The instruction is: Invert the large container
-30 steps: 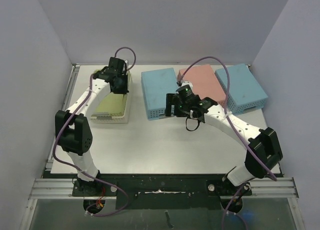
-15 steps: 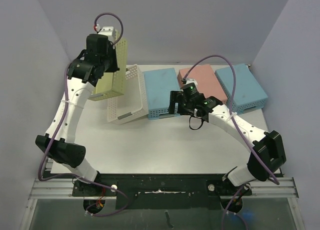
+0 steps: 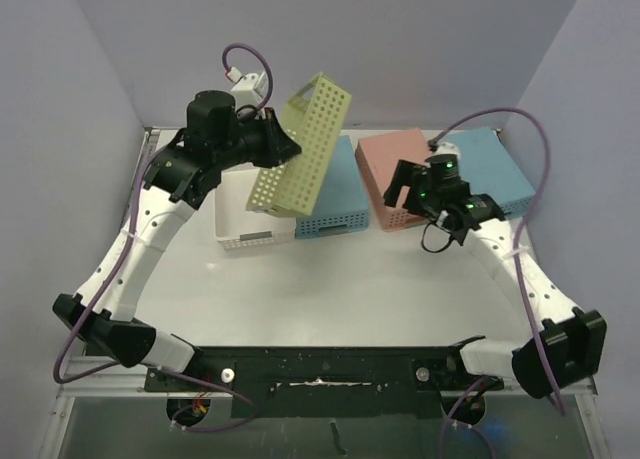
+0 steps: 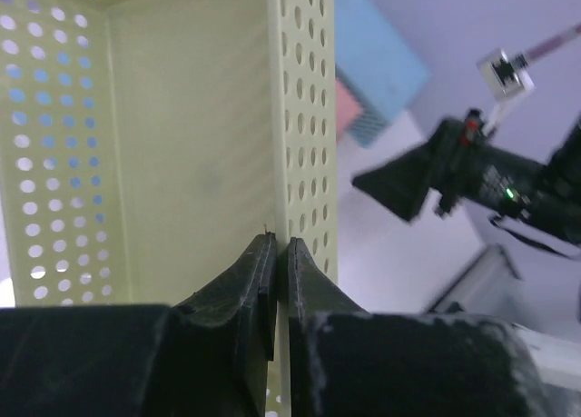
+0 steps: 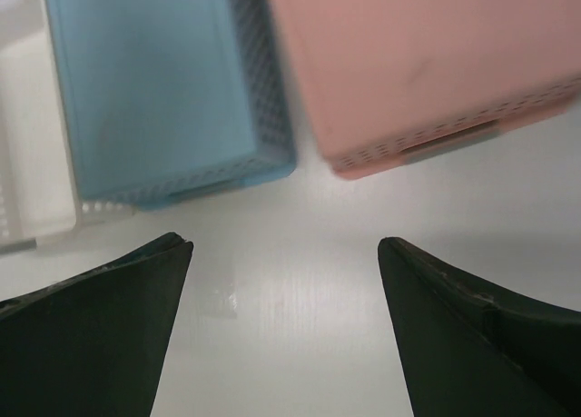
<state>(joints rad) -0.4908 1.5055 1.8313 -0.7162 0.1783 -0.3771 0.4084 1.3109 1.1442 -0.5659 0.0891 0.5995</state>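
My left gripper (image 3: 283,149) is shut on the side wall of a yellow-green perforated basket (image 3: 303,144) and holds it tilted in the air, above the white and near blue baskets. In the left wrist view the jaws (image 4: 281,253) pinch that wall, with the basket's inside (image 4: 182,144) to the left. A larger white basket (image 3: 243,232) sits open side up on the table below. My right gripper (image 3: 398,187) is open and empty, well above the table in front of the pink basket; it also shows in the right wrist view (image 5: 281,281).
A blue basket (image 3: 340,201) lies upside down beside the white one. A pink basket (image 3: 385,164) and a second blue basket (image 3: 498,164) lie upside down at the back right. The right wrist view shows the blue (image 5: 154,90), pink (image 5: 408,63) and white (image 5: 23,163) baskets.
My left arm lifted the yellow-green basket out of the white one, swung it right and tipped it. The white basket settled flat. My right arm moved right, toward the pink basket.
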